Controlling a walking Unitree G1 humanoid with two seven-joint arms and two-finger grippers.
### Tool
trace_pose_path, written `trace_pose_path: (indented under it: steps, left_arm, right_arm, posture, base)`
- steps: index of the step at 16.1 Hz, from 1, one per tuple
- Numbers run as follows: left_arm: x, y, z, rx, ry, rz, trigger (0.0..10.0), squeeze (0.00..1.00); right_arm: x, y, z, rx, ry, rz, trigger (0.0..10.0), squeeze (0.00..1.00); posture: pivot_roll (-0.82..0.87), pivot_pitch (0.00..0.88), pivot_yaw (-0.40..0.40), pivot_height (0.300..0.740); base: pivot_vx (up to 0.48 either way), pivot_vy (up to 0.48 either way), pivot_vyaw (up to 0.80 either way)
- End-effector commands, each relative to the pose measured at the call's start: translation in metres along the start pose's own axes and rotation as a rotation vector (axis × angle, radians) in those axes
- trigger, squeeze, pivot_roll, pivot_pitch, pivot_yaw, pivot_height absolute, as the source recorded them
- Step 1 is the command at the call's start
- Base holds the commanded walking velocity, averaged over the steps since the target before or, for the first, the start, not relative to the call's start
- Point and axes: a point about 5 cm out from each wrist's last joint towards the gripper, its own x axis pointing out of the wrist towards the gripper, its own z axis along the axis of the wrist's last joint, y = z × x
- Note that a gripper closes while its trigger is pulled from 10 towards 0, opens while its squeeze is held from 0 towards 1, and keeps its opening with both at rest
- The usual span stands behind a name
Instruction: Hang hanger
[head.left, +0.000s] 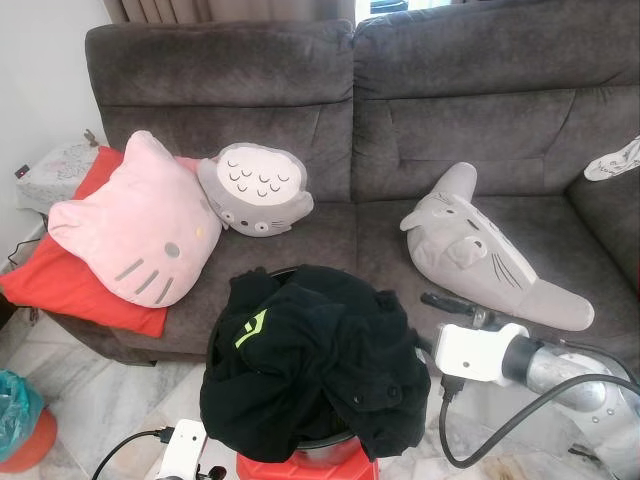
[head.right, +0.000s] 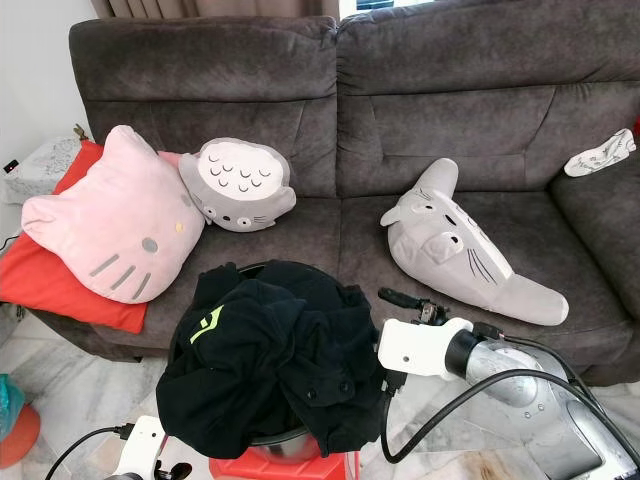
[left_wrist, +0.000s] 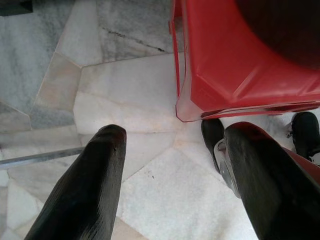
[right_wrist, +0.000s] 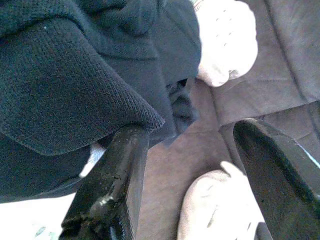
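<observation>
a: how many things are there?

b: one grey sofa, three plush pillows on it: a pink cat face, a round grey one, a long grey one. one red cushion under the pink one, one pile of black clothes in a basket on a red stool.

a: and the hanger?

b: i can't make one out (it may be buried in the pile).

a: the grippers?

b: right gripper sits just beside the pile's right edge, fingers spread, black cloth draped over one finger. left gripper hangs low over the marble floor by the stool, fingers apart, empty.

a: any writing?

b: only a yellow-green mark on the cloth, no readable words.
</observation>
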Motion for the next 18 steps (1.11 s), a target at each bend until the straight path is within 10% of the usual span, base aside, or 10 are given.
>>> trace_pose_path:
  steps: [1, 10, 18]
  left_arm:
    - [-0.001, 0.004, -0.002, -0.008, 0.006, 0.015, 10.0, 0.00]
    - [-0.001, 0.004, -0.002, -0.010, 0.006, 0.012, 10.0, 0.00]
    - [-0.001, 0.004, -0.002, -0.007, 0.003, 0.015, 10.0, 0.00]
  right_arm:
    - [0.001, -0.004, 0.002, 0.002, -0.017, -0.022, 10.0, 0.00]
    - [0.004, 0.023, -0.002, 0.091, -0.018, 0.112, 10.0, 0.00]
    - [0.017, 0.021, -0.004, 0.051, -0.056, -0.067, 10.0, 0.00]
  posture:
    - [-0.10, 0.000, 0.119, 0.740]
    - [-0.10, 0.000, 0.118, 0.740]
    - [-0.09, 0.000, 0.119, 0.740]
  base:
    - [0.000, 0.000, 0.00]
    - [0.000, 0.000, 0.00]
    - [0.000, 0.000, 0.00]
